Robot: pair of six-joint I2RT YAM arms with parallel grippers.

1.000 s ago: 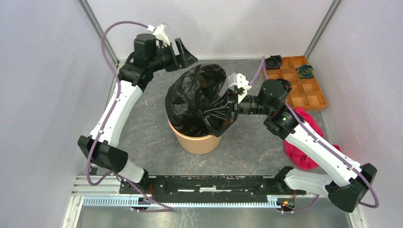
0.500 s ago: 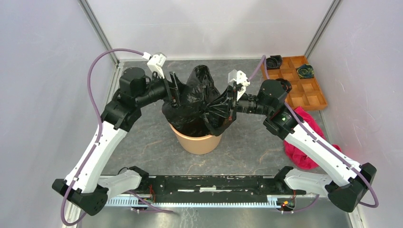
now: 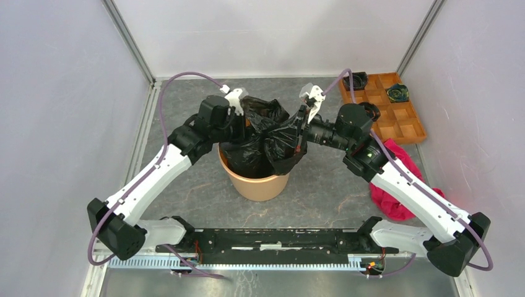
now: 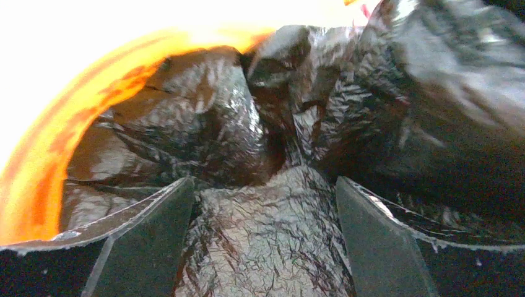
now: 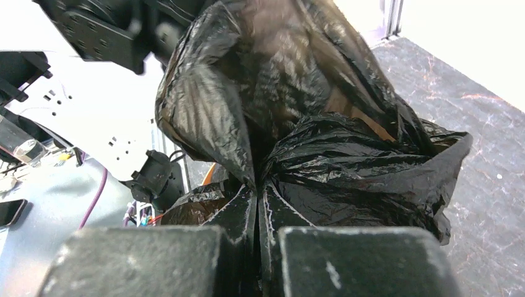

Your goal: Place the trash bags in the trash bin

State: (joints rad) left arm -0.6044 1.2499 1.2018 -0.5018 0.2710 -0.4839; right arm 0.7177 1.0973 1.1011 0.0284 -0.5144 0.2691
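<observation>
Bag (image 3: 267, 137) bulges above bin (image 3: 255, 185), mid-counter. Right gripper (image 5: 257, 199) clamped on film, toward right edge. Left gripper (image 4: 263, 185) jaws apart over bin mouth, bag directly below; likely downward push.

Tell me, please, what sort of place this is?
Probably a lab robot cell: pale wall panels enclose a grey marbled tabletop, and white robot arms bolted at its near edge hold a glossy black plastic bag in a round orange bucket.
</observation>
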